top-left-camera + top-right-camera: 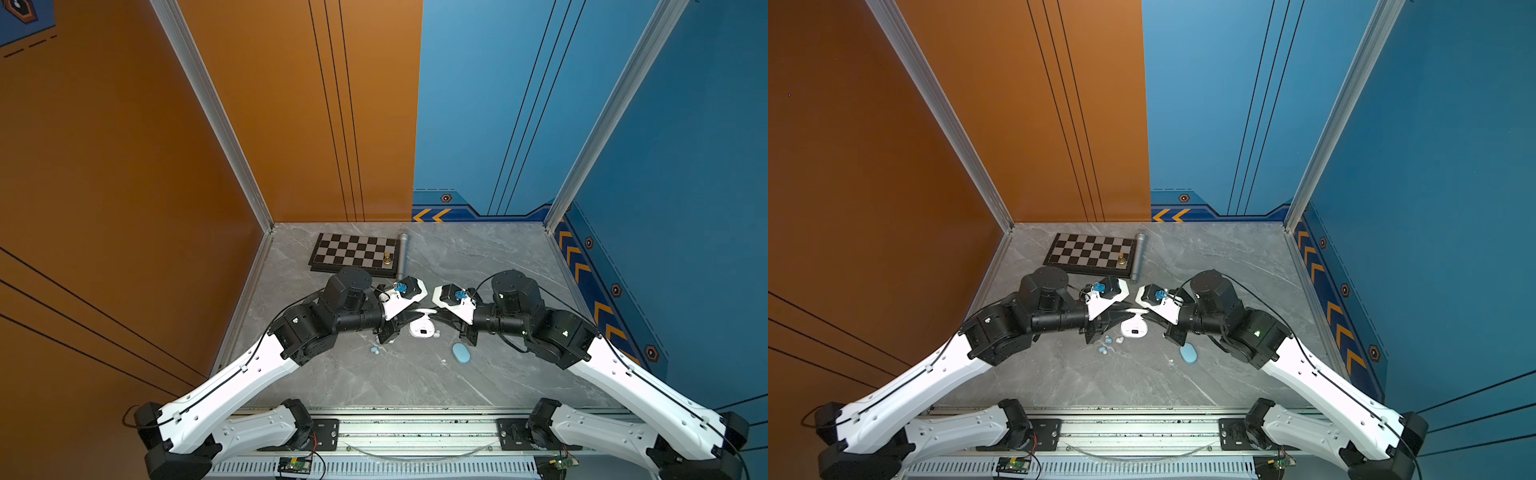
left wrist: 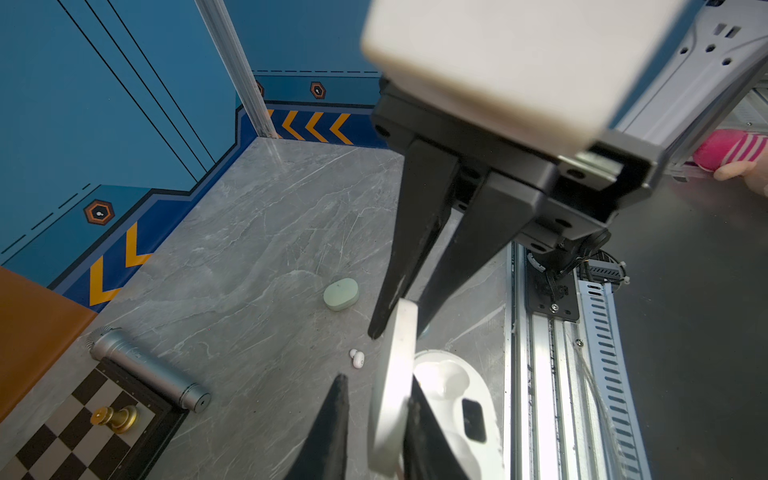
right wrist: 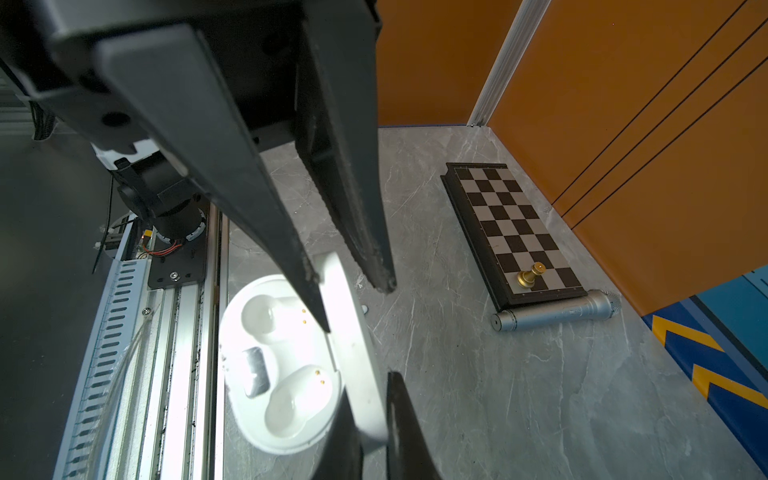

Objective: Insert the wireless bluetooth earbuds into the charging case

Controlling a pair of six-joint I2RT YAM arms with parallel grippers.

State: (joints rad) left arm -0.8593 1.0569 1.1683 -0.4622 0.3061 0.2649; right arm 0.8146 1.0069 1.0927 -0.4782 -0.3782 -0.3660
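Black right fingers [image 3: 257, 208] pinch glossy white lid [image 3: 353, 332] (oval case [image 3: 239, 386]) | left fingers [image 2: 332, 432] narrow astride, grip unclear

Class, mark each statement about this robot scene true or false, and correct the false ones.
1. The white oval plastic charging case lies open with both wells empty. True.
2. The right gripper holds the light blue oval case. False: that case lies free on the grey marbled table; the right gripper is shut on the white case's raised lid.
3. The raised lid stands between the fingers of the left gripper. True.
4. The black-and-silver chessboard is full of pieces. False: only one gold chess piece is on it.
5. The silver cylindrical microphone lies on top of the chessboard. False: it lies on the table along the board's edge.
6. Tiny light blue earbuds lie loose on the table. True.
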